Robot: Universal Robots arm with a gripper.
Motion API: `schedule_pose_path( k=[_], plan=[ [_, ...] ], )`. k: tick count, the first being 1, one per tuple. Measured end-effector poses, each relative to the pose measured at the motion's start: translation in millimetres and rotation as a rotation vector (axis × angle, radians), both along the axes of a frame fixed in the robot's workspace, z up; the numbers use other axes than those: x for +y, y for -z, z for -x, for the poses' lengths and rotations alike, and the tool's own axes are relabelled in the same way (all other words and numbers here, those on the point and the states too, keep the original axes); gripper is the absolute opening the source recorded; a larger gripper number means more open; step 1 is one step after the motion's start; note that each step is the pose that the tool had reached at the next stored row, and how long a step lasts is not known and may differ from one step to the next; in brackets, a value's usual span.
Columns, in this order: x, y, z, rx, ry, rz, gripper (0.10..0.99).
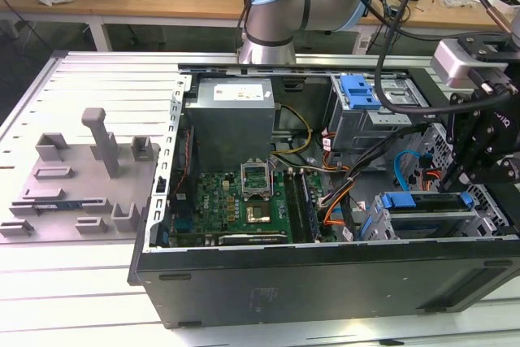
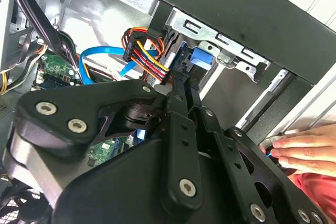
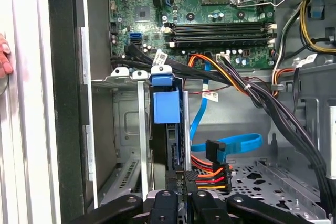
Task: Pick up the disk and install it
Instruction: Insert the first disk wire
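The disk (image 3: 165, 106), seen edge-on with its bright blue bracket at the far end, stands in a slot of the grey drive cage (image 3: 128, 129). In the second wrist view the same blue bracket of the disk (image 2: 202, 57) shows just beyond the fingertips. My gripper (image 3: 182, 178) is at the disk's near end, its black fingers (image 2: 178, 98) drawn close together on that edge. In the exterior view the gripper (image 1: 479, 164) hangs over the case's right end, beside the cage where the disk (image 1: 422, 201) lies.
An orange, red and yellow cable bundle (image 3: 210, 174) and a blue flat cable (image 3: 231, 142) lie right beside the fingers. A person's hand (image 2: 307, 150) rests outside the case wall. The power supply (image 1: 231, 119), motherboard (image 1: 244, 201) and a blue-latched cage (image 1: 360, 91) are further off.
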State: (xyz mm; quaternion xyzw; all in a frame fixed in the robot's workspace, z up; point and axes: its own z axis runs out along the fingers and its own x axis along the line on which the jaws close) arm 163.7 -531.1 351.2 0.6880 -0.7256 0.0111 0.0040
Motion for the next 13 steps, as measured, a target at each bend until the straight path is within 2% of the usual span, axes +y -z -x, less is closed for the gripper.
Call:
schedule_pose_path(
  k=[13],
  plan=[
    [0.1, 1.3, 0.0, 0.0000, 0.010, 0.000, 0.165]
  ],
)
